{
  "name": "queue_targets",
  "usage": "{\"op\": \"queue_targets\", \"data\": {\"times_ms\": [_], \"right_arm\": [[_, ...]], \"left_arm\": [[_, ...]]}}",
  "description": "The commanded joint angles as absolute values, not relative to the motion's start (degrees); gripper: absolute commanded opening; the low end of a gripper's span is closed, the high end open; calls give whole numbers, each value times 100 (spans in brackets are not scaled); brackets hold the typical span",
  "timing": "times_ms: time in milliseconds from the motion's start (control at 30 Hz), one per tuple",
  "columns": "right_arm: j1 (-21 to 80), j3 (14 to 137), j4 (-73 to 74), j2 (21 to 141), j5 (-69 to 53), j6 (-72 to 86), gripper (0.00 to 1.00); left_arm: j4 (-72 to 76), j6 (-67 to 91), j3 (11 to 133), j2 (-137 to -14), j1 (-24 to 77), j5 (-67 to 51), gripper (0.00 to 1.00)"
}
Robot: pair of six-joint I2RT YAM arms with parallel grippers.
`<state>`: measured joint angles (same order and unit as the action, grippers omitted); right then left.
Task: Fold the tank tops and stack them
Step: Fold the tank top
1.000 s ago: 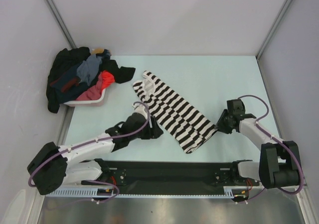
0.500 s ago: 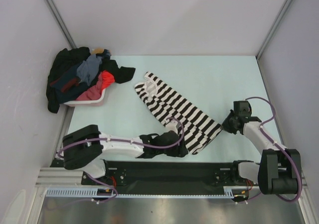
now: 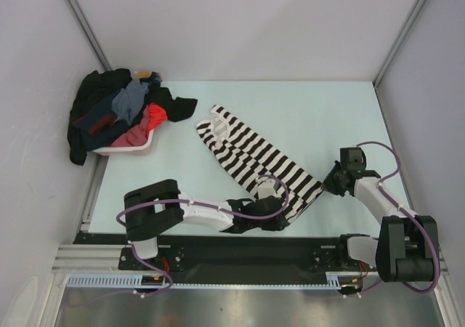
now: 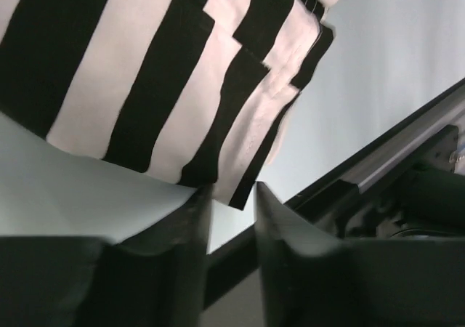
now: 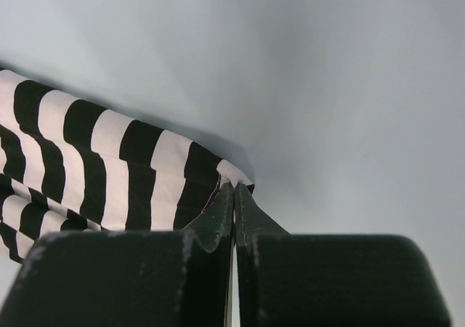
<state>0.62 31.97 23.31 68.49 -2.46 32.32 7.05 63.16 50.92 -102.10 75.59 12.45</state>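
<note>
The black-and-white striped tank top (image 3: 251,152) lies flat and diagonal across the table's middle, straps at the far left. My right gripper (image 3: 328,184) is shut on its near right hem corner. In the right wrist view the fingertips (image 5: 234,187) pinch that white corner of the striped top (image 5: 94,167). My left gripper (image 3: 282,212) sits at the near hem corner, low over the table. In the left wrist view its jaws (image 4: 231,192) stand apart, with the corner of the striped cloth (image 4: 145,73) just reaching between the tips. A dark navy piece with red trim (image 3: 98,122) lies in the heap at the far left.
A pale pink basket (image 3: 134,147) stands at the far left, heaped with dark, grey and red clothes (image 3: 123,105) that spill over its sides. The black rail (image 3: 240,251) with the arm bases runs along the near edge, right beside the left gripper. Grey walls close in both sides.
My left arm has swung right from the table's left-middle to the top's near hem corner, its jaws narrowing. My right gripper has shut on the right corner and drawn it slightly rightward.
</note>
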Motion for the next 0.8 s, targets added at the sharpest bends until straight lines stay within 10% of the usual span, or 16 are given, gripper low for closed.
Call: {"op": "queue_targets", "data": {"times_ms": [0, 167, 767], "right_arm": [[44, 3182, 2259, 6680, -185, 3164, 0], [44, 3234, 2373, 6531, -88, 3182, 0], [351, 4130, 3015, 6072, -211, 3164, 0]], "left_arm": [[949, 6583, 5203, -10432, 7602, 1345, 31], [652, 6574, 5343, -10380, 7848, 1538, 0], [1055, 6751, 4518, -9002, 7507, 677, 0]]}}
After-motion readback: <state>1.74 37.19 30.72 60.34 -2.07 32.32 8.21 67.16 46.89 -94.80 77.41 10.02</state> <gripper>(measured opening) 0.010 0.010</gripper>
